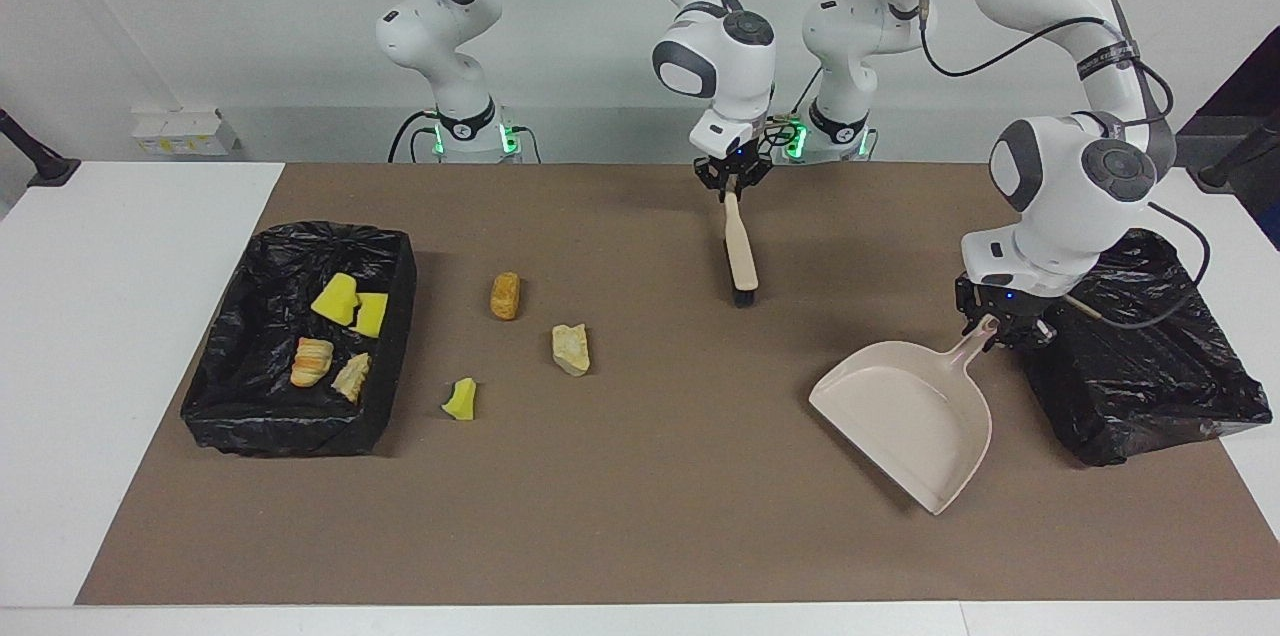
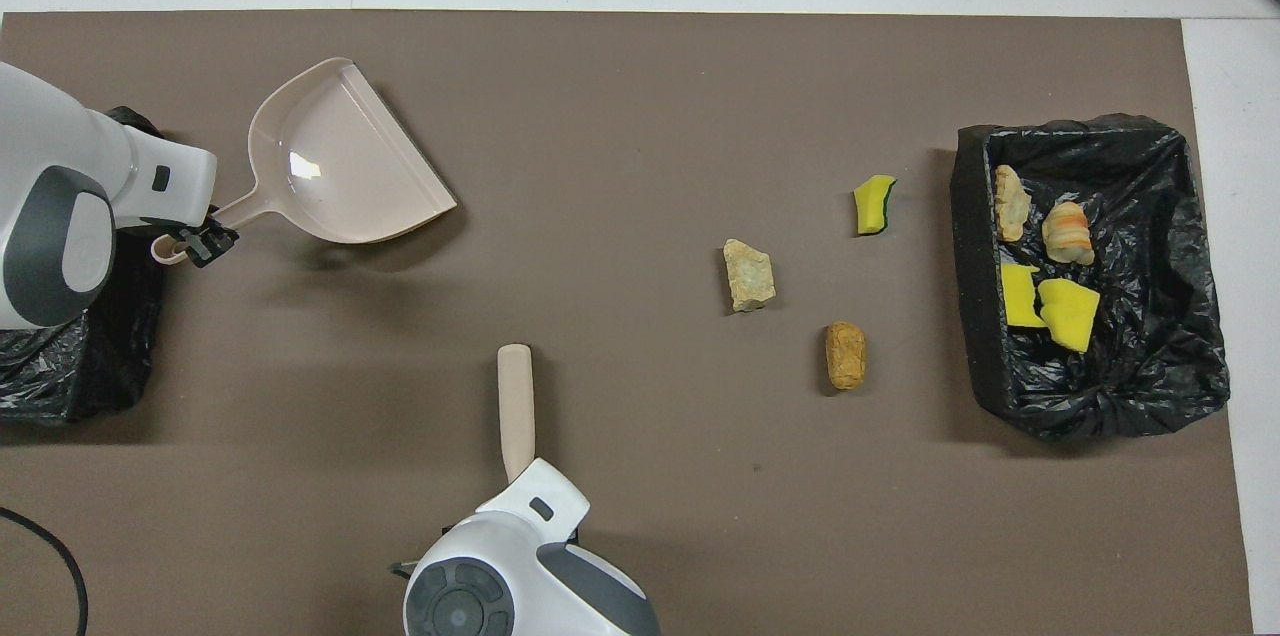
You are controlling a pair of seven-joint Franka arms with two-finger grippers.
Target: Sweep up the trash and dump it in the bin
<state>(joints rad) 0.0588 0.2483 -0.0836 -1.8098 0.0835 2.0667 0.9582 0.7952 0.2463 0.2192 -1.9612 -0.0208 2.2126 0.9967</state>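
Three pieces of trash lie on the brown mat: a tan-orange lump (image 1: 505, 296) (image 2: 845, 354), a pale tan chunk (image 1: 571, 349) (image 2: 749, 275) and a yellow sponge bit (image 1: 461, 399) (image 2: 874, 204). Several more lie in the black-lined bin (image 1: 270, 431) (image 2: 1100, 416) at the right arm's end. My right gripper (image 1: 733, 184) is shut on the handle of a beige brush (image 1: 741, 261) (image 2: 515, 401), bristles down near the mat's middle. My left gripper (image 1: 990, 326) (image 2: 190, 241) is shut on the handle of the beige dustpan (image 1: 905, 416) (image 2: 340, 166), held above the mat, its mouth toward the trash.
A second black-bagged bin (image 1: 1150, 386) (image 2: 70, 366) sits at the left arm's end, under the left hand. White table borders the mat (image 1: 640, 536) on both ends. A wide stretch of mat lies between the dustpan and the loose trash.
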